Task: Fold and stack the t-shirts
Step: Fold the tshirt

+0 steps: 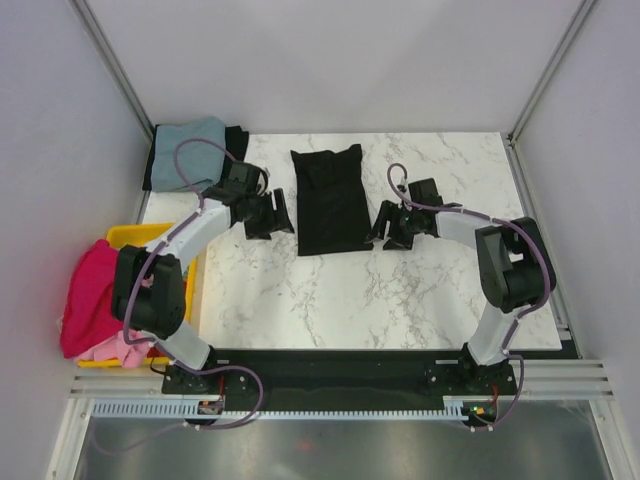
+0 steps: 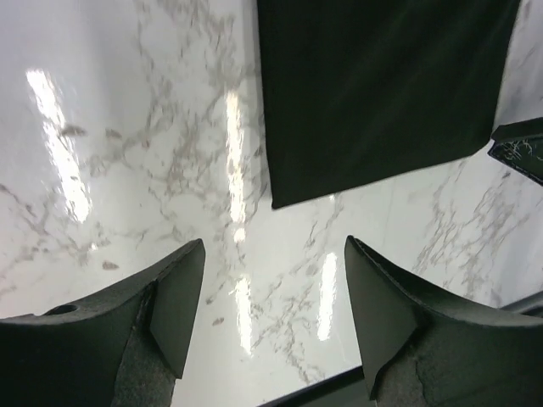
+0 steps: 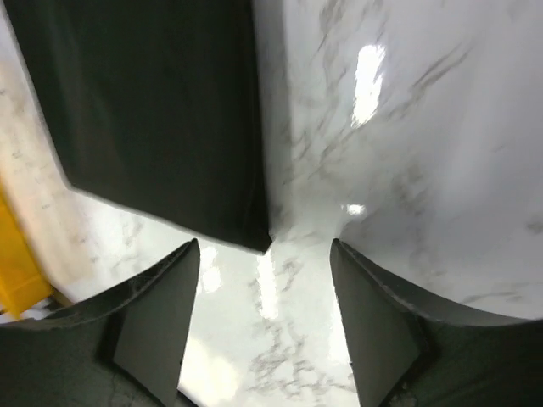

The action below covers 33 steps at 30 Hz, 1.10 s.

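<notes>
A black t-shirt (image 1: 328, 200), folded into a long rectangle, lies flat on the marble table; it also shows in the left wrist view (image 2: 373, 93) and the right wrist view (image 3: 153, 110). My left gripper (image 1: 285, 213) is open and empty just left of it, in its own view (image 2: 274, 248). My right gripper (image 1: 378, 222) is open and empty just right of its near corner, in its own view (image 3: 265, 244). A grey-blue shirt (image 1: 192, 140) lies on a black one (image 1: 237, 141) at the back left. Magenta (image 1: 88, 290) and pink (image 1: 112, 350) shirts hang from the bin.
A yellow plastic bin (image 1: 140, 236) stands off the table's left edge, its corner also in the right wrist view (image 3: 21, 271). The marble table (image 1: 350, 300) ends at a black front rail. White walls and metal posts enclose the space.
</notes>
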### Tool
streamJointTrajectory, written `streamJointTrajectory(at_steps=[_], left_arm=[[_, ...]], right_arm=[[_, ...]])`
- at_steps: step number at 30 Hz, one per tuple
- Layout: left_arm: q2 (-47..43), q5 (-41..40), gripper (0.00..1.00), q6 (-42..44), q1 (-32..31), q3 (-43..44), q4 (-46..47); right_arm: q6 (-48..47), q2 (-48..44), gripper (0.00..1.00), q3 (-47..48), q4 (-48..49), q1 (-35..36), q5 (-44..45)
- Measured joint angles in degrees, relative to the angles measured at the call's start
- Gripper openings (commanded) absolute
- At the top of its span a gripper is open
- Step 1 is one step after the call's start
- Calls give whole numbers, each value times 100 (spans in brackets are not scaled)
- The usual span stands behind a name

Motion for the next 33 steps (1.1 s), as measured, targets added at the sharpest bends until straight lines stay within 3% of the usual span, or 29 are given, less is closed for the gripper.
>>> streamJointTrajectory(at_steps=[4,9,13,30,33], left_arm=[[-293,188,73,-162,7,-944,378],[-492,546,72,-380,4,-1679,1027],[-494,708,72,-516,-15,-2011,1443],[234,820,63,-837,-223,-2203,2625],[284,824,54,-898,-280,-2203,2798]], right_arm=[[138,-269,66,-621,334,105,-195],[181,-291,47,-807,717,144,-256],[278,-59,46,-820,966,144,-323],[404,271,22,-876,1606,138,-638],[402,313,17,-857,1622,138,-660]])
